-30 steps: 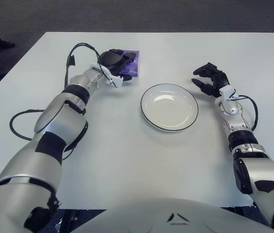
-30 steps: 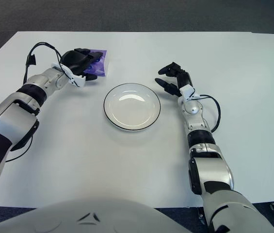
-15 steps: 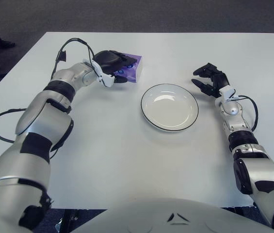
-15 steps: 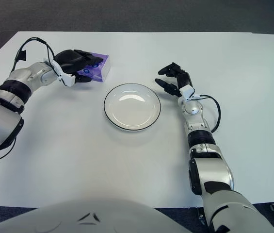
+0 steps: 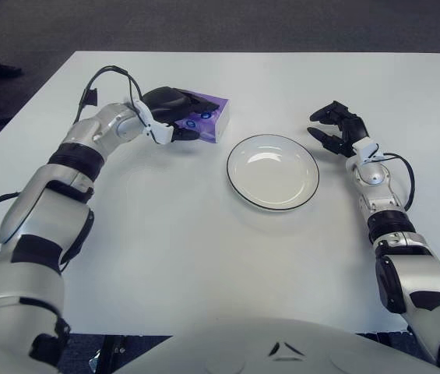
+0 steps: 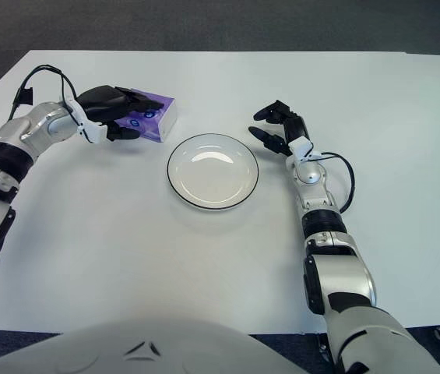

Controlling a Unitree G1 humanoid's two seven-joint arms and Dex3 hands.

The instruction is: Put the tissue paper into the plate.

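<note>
Resting on a white rectangular table [image 5: 204,257] are two things: one purple plastic-wrapped pack of tissue paper [image 5: 209,118] and one round white ceramic plate with a thin dark rim [image 5: 272,171]. The tissue pack sits at the plate's upper left, near it but not touching. The robot's black three-finger left hand [image 5: 174,114] covers the pack's left end, fingers curled over its top in a grasp, with a black cable [image 5: 104,76] looping above its wrist. The black three-finger right hand [image 5: 336,128] shows just beside the plate's right edge, fingers loosely spread and holding nothing. Nothing lies between the pack and the plate. Compared with a second ago, the left arm has swung outward and the pack has turned and shifted slightly toward the plate; the right hand has not moved.
</note>
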